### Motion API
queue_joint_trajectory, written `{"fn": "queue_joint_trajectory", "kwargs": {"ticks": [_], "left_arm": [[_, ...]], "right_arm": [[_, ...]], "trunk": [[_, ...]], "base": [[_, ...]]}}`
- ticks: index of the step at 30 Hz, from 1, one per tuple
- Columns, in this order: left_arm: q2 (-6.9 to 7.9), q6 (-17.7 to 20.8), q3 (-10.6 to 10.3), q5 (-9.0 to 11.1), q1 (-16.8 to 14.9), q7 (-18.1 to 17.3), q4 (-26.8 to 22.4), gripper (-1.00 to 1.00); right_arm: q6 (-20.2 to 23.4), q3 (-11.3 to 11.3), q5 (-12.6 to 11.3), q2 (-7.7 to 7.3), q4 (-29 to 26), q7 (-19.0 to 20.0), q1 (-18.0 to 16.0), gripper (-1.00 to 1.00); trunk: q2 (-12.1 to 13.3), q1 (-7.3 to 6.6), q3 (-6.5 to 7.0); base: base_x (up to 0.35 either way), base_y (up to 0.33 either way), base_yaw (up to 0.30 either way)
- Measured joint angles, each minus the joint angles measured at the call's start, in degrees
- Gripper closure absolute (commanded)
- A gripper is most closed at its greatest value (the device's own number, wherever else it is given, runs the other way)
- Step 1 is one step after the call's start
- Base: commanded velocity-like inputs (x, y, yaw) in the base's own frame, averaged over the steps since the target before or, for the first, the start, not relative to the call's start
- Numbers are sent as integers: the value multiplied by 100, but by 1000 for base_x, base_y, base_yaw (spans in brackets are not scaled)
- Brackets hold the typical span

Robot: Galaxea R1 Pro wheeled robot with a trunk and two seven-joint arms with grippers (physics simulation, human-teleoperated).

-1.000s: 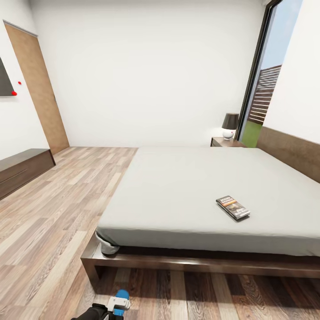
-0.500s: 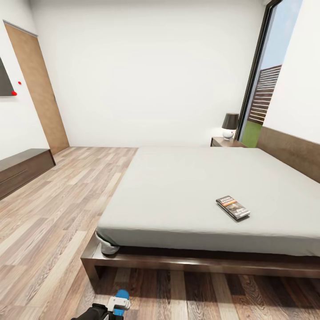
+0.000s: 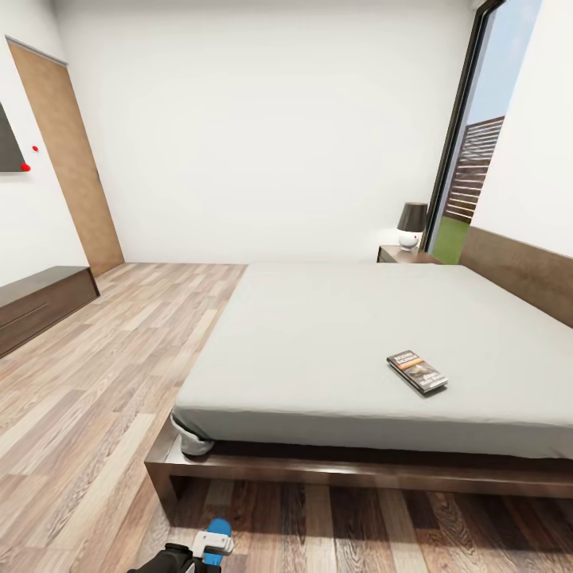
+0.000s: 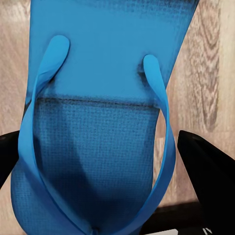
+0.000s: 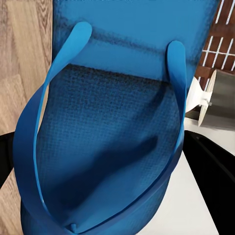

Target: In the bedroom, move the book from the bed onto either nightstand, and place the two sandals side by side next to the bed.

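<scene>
The bed (image 3: 334, 350) is filling the centre and right of the head view, with the book (image 3: 417, 372) lying on its mattress toward the lower right. A nightstand (image 3: 404, 255) is standing beyond it, right of centre. Each gripper is clamping a blue sandal: the left gripper (image 4: 117, 161) one sandal (image 4: 103, 117), the right gripper (image 5: 110, 166) the other sandal (image 5: 112, 122). Judging the risk, a loose pinch could be letting a sandal slip crookedly. Open floor (image 3: 103, 374) is lying at the left; the bed frame's corner at lower left is crowding the arm.
</scene>
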Motion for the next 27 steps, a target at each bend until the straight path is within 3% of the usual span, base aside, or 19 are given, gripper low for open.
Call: {"fn": "queue_joint_trajectory", "kwargs": {"ticks": [27], "left_arm": [[0, 185, 41, 7, -139, 34, -26, 100]], "right_arm": [[16, 13, -9, 26, -71, -114, -64, 100]], "trunk": [[0, 0, 0]], "base": [[0, 0, 0]]}}
